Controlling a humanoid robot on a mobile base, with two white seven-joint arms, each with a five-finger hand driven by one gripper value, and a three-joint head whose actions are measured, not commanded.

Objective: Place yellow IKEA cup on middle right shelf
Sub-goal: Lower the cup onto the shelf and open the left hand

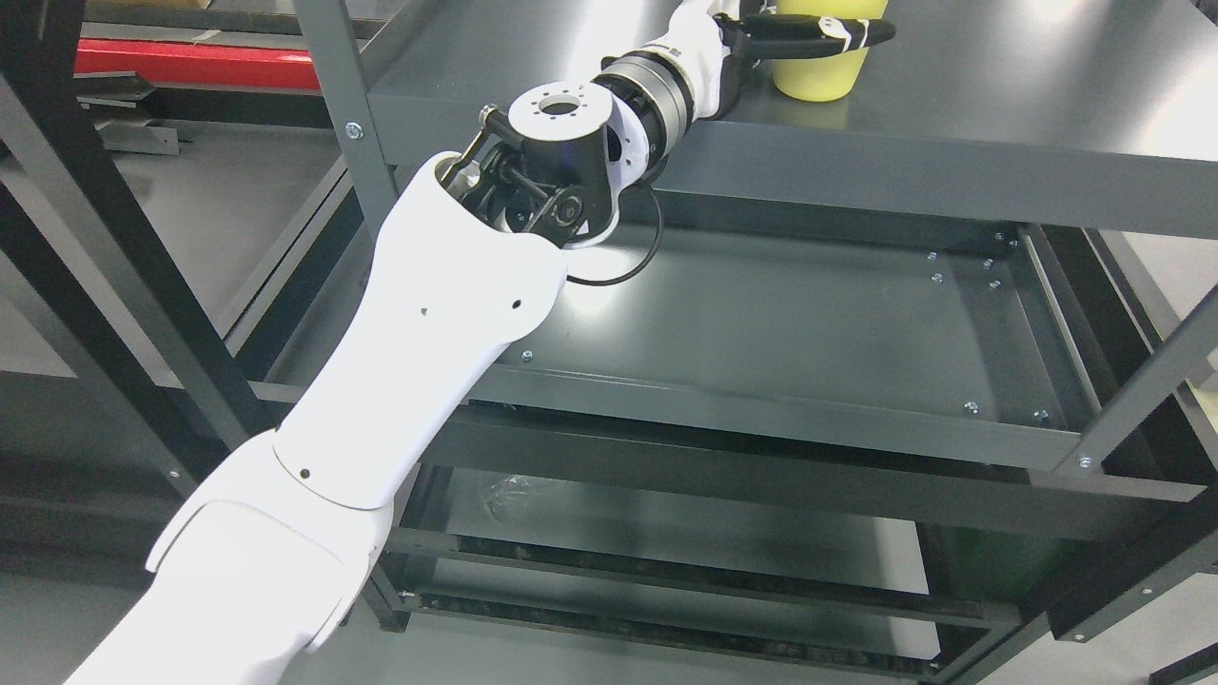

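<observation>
A yellow cup [816, 80] stands upright on the uppermost grey shelf [999, 105] in view, near the top edge of the picture; its rim is cut off. My left arm reaches up from the lower left. My left hand [809, 29] is at the cup, with a black, white-tipped finger [856, 34] lying across the cup's near side. The hand's other fingers are out of frame. The cup's base rests on the shelf surface.
Below is a second grey shelf [780, 323] with a raised front rail, and a lower shelf [685, 533] under that. Grey uprights [347, 114] frame the rack at left and at right [1156, 381]. A red object [190, 63] lies behind at upper left.
</observation>
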